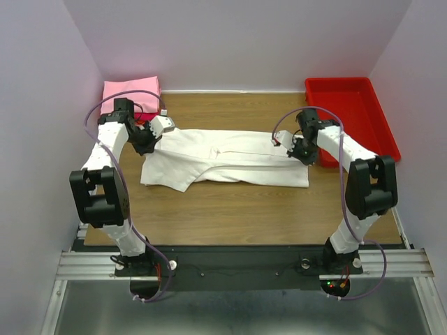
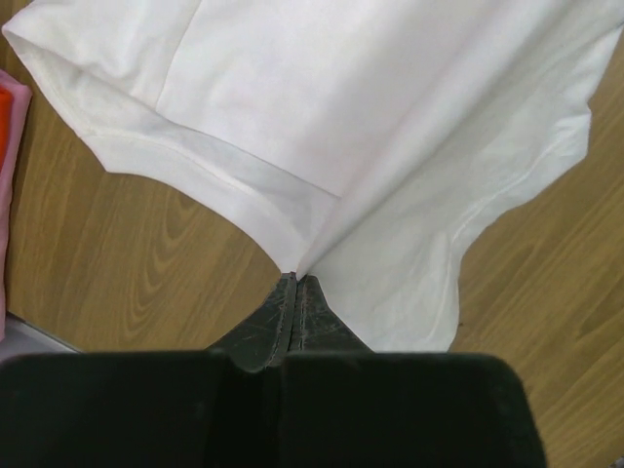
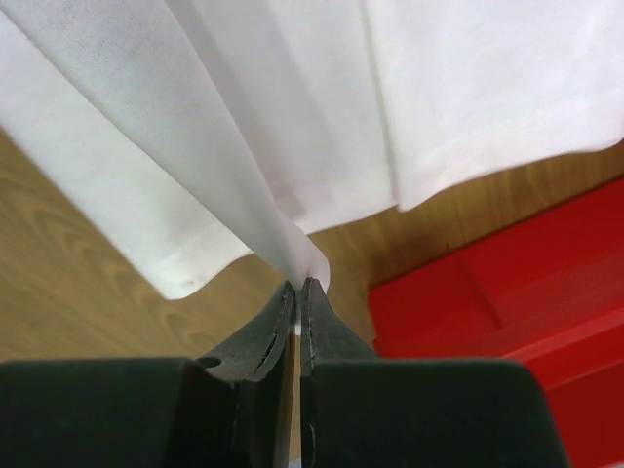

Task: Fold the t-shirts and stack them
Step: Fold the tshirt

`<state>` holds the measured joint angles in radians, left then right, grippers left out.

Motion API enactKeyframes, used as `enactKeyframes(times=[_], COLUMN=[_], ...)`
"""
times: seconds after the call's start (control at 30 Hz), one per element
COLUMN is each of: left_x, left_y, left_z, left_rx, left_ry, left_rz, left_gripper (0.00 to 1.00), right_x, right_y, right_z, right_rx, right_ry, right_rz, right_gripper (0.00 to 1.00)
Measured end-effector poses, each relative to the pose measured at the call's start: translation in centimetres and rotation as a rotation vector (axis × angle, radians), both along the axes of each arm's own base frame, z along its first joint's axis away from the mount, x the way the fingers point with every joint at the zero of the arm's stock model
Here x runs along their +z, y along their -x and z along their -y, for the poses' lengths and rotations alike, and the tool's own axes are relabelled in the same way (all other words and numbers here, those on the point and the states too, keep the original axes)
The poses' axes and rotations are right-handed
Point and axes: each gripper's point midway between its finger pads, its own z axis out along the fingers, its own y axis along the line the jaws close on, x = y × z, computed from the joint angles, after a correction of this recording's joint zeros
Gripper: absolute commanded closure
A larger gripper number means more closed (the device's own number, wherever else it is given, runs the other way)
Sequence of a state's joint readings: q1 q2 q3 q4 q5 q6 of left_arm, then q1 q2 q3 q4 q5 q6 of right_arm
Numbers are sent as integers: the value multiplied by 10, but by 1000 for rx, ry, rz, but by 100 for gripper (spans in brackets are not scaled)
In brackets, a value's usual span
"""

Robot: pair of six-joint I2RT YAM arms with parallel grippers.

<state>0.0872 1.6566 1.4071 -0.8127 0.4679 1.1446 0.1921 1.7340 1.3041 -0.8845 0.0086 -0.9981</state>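
Top external: left claw [image 1: 159, 131] pinching the white t-shirt [image 1: 230, 164] at one end, right claw [image 1: 285, 144] pinching the other end, cloth spread across the table [image 1: 230, 209].

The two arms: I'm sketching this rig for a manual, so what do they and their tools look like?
Both the left arm and right arm have white links joined by bulky black joint housings, with a purple cable looping along each. The left tool and right tool are black blocks ending in dark, scuffed fingers that taper to narrow tips.
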Motion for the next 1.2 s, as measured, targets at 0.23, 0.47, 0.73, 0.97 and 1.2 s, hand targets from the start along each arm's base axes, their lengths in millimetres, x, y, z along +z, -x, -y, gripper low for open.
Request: enactKeyframes(times=[0.23, 0.47, 0.73, 0.97, 1.2], left_x=[-29, -61, -52, -26, -58], left_y=[-25, -42, -63, -7, 64], left_z=[-1, 3, -12, -67, -67], left_rx=[18, 46, 128, 266, 317], left_ry=[12, 27, 60, 129, 183], left_rz=[-41, -84, -50, -54, -186], left_gripper=[100, 70, 50, 43, 43], right_x=[-18, -29, -15, 47, 3], right_y=[-30, -42, -47, -8, 50], right_z=[1, 3, 8, -7, -20], right_rx=[3, -7, -73, -134, -296], right_ry=[12, 30, 19, -136, -231], right_rz=[-13, -14, 28, 129, -67], right_gripper=[95, 55, 43, 50, 53])
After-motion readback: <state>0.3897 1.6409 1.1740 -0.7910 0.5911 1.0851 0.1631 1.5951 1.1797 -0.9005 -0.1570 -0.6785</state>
